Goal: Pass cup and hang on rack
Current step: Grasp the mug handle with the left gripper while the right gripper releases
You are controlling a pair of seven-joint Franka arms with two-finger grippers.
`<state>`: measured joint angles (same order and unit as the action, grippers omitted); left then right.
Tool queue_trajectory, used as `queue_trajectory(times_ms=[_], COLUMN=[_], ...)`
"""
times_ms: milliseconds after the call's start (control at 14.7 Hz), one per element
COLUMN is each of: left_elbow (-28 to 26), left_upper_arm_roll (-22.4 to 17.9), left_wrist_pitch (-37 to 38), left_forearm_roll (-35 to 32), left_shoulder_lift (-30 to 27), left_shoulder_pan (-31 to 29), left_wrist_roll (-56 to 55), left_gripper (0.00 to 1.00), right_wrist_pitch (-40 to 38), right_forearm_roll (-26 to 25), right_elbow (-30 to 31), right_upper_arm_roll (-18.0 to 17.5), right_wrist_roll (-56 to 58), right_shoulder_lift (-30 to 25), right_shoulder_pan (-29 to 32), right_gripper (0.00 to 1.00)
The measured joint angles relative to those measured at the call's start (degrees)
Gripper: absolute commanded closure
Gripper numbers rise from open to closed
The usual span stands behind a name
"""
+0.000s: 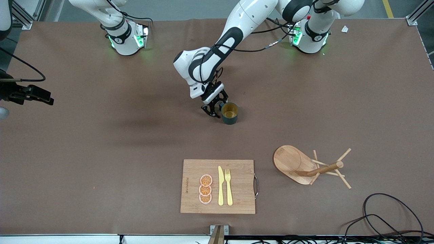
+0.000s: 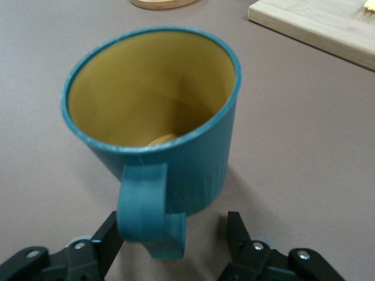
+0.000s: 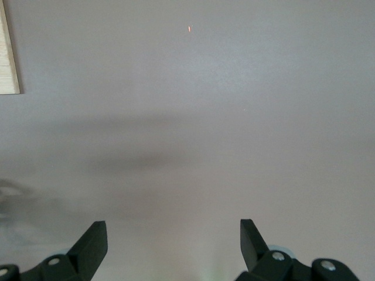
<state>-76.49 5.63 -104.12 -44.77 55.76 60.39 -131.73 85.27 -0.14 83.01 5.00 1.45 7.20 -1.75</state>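
Note:
The dark teal cup (image 1: 230,113) with a mustard-yellow inside stands upright near the middle of the table. My left gripper (image 1: 213,111) is low beside it and open. In the left wrist view the cup (image 2: 176,117) fills the picture, and its loop handle (image 2: 146,211) lies between the spread fingers of the left gripper (image 2: 176,237), which do not press on it. The wooden rack (image 1: 307,166) is nearer the front camera, toward the left arm's end; its post slants in the front view. My right gripper (image 1: 42,97) hangs open and empty over the right arm's end; it also shows in the right wrist view (image 3: 173,234).
A rectangular wooden cutting board (image 1: 218,186) with a yellow knife, a yellow fork and orange slices lies near the front edge. Its corner shows in the left wrist view (image 2: 316,26). Black cables (image 1: 383,217) lie at the front corner by the rack.

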Motion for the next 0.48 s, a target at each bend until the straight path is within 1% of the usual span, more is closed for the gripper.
queue_trajectory(times_ms=[136, 204, 476], left_elbow=[0.3, 0.4, 1.2], left_upper_arm_roll=[0.0, 0.0, -0.1], left_wrist_pitch=[0.0, 0.0, -0.5], left_forearm_roll=[-0.2, -0.2, -0.2], left_shoulder_lift=[0.0, 0.0, 0.0], left_shoulder_pan=[0.2, 0.2, 0.1], left_wrist_roll=[-0.1, -0.1, 1.3], left_gripper=[0.95, 0.99, 1.00], right_wrist_pitch=[-1.5, -2.9, -5.0], right_forearm_roll=[0.0, 0.0, 0.0], right_elbow=[-0.4, -0.7, -0.9], right_upper_arm_roll=[0.0, 0.0, 0.0], right_wrist_roll=[0.0, 0.0, 0.0], right_shoulder_lift=[0.0, 0.0, -0.9], right_shoulder_pan=[0.0, 0.0, 0.2], right_gripper=[0.00, 0.00, 0.00])
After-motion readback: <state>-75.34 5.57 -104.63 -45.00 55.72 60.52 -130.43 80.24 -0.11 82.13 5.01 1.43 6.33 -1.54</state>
